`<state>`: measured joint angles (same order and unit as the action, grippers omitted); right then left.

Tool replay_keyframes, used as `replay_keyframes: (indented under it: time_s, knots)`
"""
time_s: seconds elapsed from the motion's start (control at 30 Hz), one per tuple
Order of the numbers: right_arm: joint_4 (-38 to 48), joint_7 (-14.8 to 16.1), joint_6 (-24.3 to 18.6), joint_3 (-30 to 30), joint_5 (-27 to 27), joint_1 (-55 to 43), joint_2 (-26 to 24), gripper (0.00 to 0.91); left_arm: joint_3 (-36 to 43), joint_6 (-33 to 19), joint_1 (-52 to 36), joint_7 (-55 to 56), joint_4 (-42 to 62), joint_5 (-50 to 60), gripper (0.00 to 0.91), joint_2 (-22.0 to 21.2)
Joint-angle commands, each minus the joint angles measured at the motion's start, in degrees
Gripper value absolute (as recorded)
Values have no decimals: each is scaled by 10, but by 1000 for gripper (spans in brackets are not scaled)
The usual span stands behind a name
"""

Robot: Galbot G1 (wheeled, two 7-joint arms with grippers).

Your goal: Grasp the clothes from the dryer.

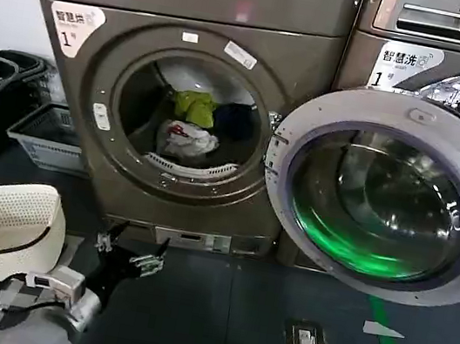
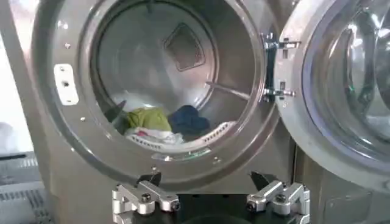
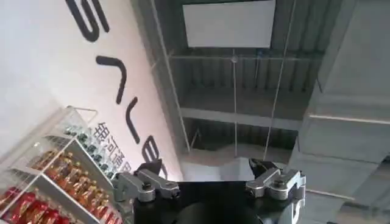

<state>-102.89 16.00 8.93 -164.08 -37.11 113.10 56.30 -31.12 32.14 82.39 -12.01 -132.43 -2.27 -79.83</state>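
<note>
While my left claw (image 1: 129, 258) hangs low before the dryer (image 1: 181, 93), jaws spread and gripping nothing, the step in hand is the approach; no garment is yet touched. The clothes (image 1: 193, 126) lie at the bottom of the drum, behind the porthole lip: three pieces by my count, one yellow-green (image 2: 146, 117), one dark blue (image 2: 187, 119), one white with print (image 1: 185, 139). One door (image 1: 385, 194) stands swung fully aside. My right claw (image 3: 207, 176) is parked, pointing up toward the ceiling, jaws likewise apart and empty. Next, I judge, the left claw must rise, pass the porthole rim and close on the nearest garment.
</note>
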Motion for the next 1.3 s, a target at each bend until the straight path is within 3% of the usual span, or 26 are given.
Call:
replay_keyframes:
  time_s: [0.03,1.3]
  knots:
    - [0,1,-1,-4,-2,2,1,907,0,0,-2,-1,1,0,907,1]
    - [3,6,-7,-7,-3,2,8,907,18,-1,-8,-4,3,-3,907,6]
